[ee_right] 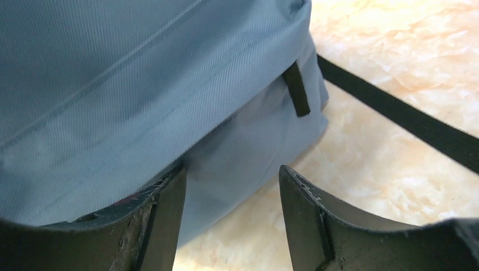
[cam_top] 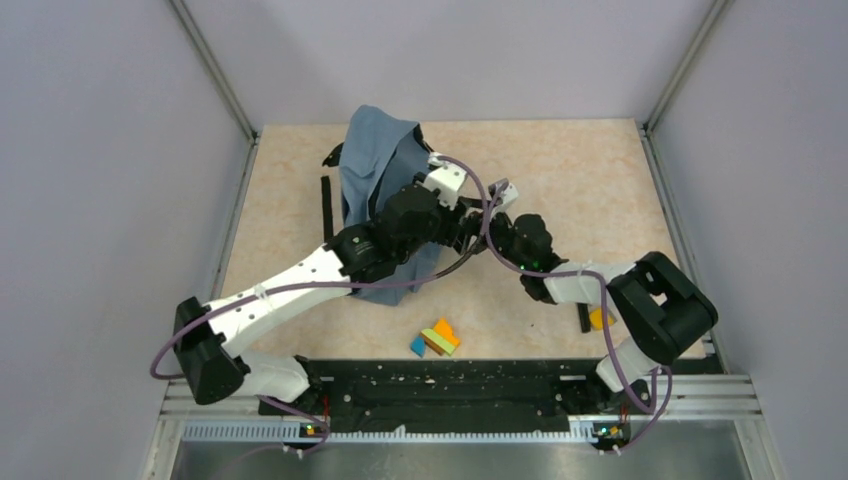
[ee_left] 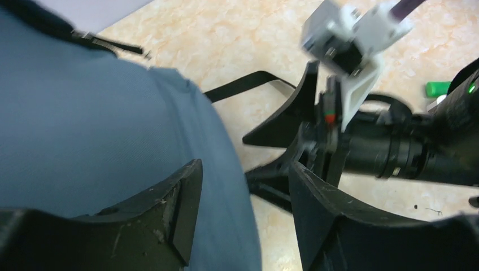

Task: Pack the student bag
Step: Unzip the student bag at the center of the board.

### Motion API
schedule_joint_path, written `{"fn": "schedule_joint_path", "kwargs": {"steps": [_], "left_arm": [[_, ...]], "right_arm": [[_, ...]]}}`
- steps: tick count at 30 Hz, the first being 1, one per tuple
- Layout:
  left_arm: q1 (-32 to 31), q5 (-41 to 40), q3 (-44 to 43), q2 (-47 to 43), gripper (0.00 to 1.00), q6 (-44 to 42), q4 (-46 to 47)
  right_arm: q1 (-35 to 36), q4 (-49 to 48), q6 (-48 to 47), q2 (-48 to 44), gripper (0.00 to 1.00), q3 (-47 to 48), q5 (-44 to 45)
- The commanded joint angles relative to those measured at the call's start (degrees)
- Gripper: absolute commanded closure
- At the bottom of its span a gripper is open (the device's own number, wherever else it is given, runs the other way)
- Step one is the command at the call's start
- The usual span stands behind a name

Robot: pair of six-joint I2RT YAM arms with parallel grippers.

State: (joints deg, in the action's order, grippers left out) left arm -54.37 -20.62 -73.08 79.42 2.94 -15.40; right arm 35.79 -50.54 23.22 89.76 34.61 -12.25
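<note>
Near the arm bases a small cluster of coloured pieces (cam_top: pixel 436 338) lies on the tabletop (cam_top: pixel 590 180). Past it both arms reach inward to the student bag (cam_top: pixel 372 160), which stands slumped left of centre toward the far edge, with a black strap (cam_top: pixel 326 207) on the tabletop at its left. The left jaws stand wide, blue fabric against one finger (ee_left: pixel 169 209) and bare tabletop showing in the gap. The right jaws are wide too, straddling a lower corner of the bag without clamping it.

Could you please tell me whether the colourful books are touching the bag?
Apart: the top view shows bare table between the colourful books and the bag.
</note>
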Motion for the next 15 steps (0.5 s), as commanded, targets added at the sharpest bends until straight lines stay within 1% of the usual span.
{"fn": "schedule_joint_path", "kwargs": {"steps": [1, 4, 7, 9, 12, 15], "left_arm": [[2.11, 1.13, 5.51, -6.29, 0.37, 4.56, 6.68], [4.2, -0.1, 7.77, -7.65, 0.36, 6.97, 5.41], [6.73, 2.49, 11.04, -9.77, 0.34, 6.49, 6.96], [8.09, 3.86, 11.4, -9.47, 0.33, 5.11, 5.47], [8.26, 5.61, 11.16, -8.28, 0.31, 2.56, 3.59], [8.29, 7.78, 10.93, -7.41, 0.29, 0.15, 2.54]], "right_arm": [[-1.07, -5.23, 0.2, -1.72, 0.39, 0.68, 2.07], [-1.73, -4.95, 0.92, -2.29, 0.39, -0.07, 3.28], [-2.7, -4.6, 1.37, -3.46, 0.38, -1.11, 4.03], [-3.15, -3.85, 1.06, -4.68, 0.37, -1.54, 4.84], [-3.57, -6.56, 0.69, -5.32, 0.35, -2.66, 4.58], [-3.71, -5.04, -0.91, -4.24, 0.35, 0.22, 2.92]]}}
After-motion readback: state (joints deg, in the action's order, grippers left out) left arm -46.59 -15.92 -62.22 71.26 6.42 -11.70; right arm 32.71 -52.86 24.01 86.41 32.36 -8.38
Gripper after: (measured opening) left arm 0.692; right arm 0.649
